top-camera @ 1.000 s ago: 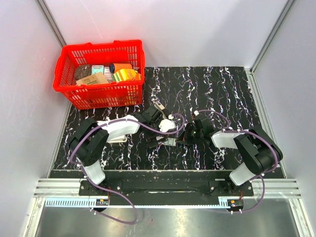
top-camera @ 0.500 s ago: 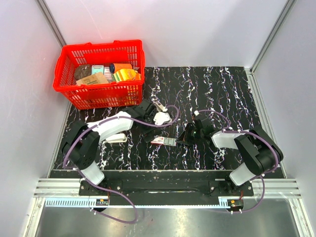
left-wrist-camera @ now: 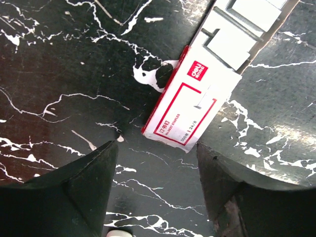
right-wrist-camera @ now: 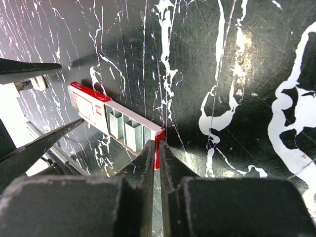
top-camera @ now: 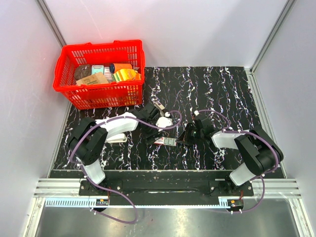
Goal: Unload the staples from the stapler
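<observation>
The stapler (top-camera: 158, 106) looks like a slim dark and silvery piece on the mat behind my left gripper; it is small and hard to make out, and shows in neither wrist view. A red-and-white staple box (top-camera: 165, 141) lies between the grippers, its tray slid out with staple strips (right-wrist-camera: 129, 133) showing. My left gripper (top-camera: 155, 133) is open and empty, low over the mat, with the box (left-wrist-camera: 190, 106) just ahead of its fingertips (left-wrist-camera: 106, 153). My right gripper (top-camera: 183, 137) is shut on the box's red end flap (right-wrist-camera: 158, 148).
A red basket (top-camera: 101, 94) full of packets stands at the back left. A white oblong piece (top-camera: 116, 138) lies under the left arm. Purple cables loop over both arms. Grey walls close off both sides of the mat.
My left gripper drew back up and left from the staple box, then came down toward it again. The right gripper has stayed pinched on the box's end.
</observation>
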Tool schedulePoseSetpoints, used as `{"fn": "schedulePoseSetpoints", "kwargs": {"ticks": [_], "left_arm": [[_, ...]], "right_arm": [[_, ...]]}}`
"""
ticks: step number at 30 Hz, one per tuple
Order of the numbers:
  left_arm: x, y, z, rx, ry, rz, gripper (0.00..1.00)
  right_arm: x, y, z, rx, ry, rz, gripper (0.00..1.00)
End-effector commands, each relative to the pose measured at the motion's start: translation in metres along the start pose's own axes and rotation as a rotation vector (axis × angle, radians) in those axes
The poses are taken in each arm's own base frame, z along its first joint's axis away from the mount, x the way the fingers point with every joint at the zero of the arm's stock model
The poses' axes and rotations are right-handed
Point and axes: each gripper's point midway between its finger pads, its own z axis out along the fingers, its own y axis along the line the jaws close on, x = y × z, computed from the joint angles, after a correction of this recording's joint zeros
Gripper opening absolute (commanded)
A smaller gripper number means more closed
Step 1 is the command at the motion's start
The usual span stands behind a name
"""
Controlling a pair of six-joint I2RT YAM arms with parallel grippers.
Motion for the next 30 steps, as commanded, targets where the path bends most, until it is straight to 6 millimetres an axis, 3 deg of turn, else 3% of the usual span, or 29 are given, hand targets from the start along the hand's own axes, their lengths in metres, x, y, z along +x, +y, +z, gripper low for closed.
{"fn": "schedulePoseSetpoints", "kwargs": {"ticks": [1,9,30], "left_arm": [[-0.001,-0.010,0.004,0.039,-0.007,0.002,0.68],[0.002,-0.019,0.011,0.068,0.010,0.000,0.57],[-0.007,-0.027,0.019,0.100,0.008,0.039,0.52]], "right_arm": [[-0.009,0.007,-0.003,-0.014,-0.033,-0.023,0.11],[-0.010,0.008,-0.003,-0.017,-0.034,-0.018,0.11],[-0.016,0.022,0.006,-0.049,-0.023,-0.028,0.10]]}}
